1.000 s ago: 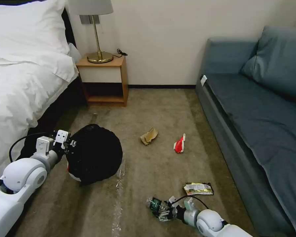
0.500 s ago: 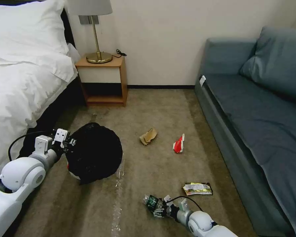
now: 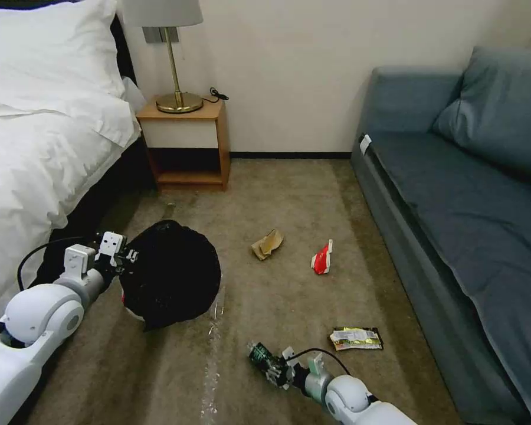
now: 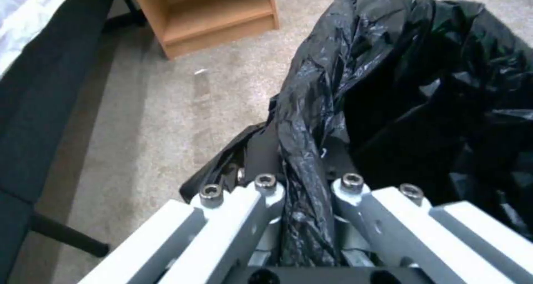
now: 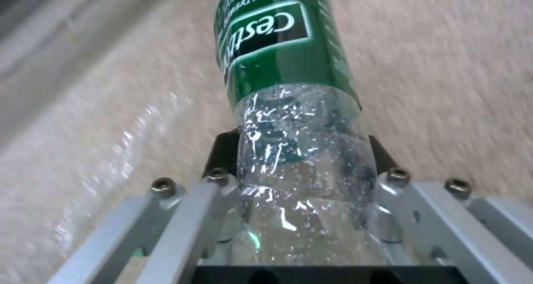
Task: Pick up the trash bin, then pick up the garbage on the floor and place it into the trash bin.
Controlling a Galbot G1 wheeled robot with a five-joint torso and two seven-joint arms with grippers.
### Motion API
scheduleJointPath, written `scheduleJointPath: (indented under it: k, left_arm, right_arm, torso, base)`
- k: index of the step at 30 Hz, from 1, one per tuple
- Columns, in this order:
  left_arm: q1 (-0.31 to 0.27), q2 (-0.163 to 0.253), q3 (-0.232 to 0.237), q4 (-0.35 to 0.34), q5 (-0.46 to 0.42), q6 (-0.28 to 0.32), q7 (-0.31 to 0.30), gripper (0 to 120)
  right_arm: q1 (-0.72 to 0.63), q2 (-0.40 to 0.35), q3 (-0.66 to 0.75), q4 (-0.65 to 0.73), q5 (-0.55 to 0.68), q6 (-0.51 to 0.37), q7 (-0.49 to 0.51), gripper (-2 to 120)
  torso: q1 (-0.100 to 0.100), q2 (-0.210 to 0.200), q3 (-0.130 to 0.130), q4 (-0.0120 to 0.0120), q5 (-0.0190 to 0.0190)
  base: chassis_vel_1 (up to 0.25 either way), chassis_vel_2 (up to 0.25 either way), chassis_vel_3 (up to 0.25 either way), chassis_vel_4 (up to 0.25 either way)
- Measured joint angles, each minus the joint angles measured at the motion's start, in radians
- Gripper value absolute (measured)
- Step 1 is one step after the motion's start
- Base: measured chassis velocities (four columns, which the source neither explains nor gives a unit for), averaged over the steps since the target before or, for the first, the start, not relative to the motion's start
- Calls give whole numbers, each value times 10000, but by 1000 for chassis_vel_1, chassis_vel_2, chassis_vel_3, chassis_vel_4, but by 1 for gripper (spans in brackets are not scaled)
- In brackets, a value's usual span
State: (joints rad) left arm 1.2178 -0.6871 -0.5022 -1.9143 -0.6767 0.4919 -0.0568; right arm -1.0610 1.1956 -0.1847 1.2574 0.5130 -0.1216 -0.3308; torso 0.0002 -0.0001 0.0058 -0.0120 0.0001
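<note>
Head view: my left gripper (image 3: 125, 258) pinches the trash bin (image 3: 171, 273) liner beside the bed (image 3: 35, 147). Right wrist view: my right gripper (image 5: 302, 180) clamps the green-labelled bottle (image 5: 289, 92), label legible, above carpet (image 5: 455, 67).

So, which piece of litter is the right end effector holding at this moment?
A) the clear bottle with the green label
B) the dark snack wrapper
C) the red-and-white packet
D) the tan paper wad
A: the right end effector is shut on the clear bottle, while the paper wad, the red-and-white packet and the snack wrapper lie on the carpet.
</note>
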Motion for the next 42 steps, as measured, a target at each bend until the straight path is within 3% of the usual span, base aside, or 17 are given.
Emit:
scheduleJointPath:
  k: [11, 23, 36, 42]
  left_arm:
    - [-191, -20, 141, 162, 48, -77, 50, 4]
    - [-437, -220, 473, 578, 210, -297, 200, 4]
    - [-887, -557, 931, 1177, 481, -555, 389, 4]
    - [-1269, -713, 1192, 1423, 488, -671, 457, 4]
  right_arm:
    - [527, 0, -37, 445, 414, -47, 153, 27]
    - [2244, -319, -156, 533, 1249, -174, 331, 26]
    - [4284, -1082, -556, 1074, 2728, -500, 489, 26]
    - [5085, -1224, -922, 1938, 3968, -883, 823, 26]
  torso:
    - [0, 0, -1, 0, 0]
    - [0, 0, -1, 0, 0]
    - [0, 0, -2, -1, -1]
    - [1, 1, -1, -2, -1]
  base:
    - [0, 0, 0, 0]
    - [0, 0, 0, 0]
    - [0, 0, 0, 0]
    - [0, 0, 0, 0]
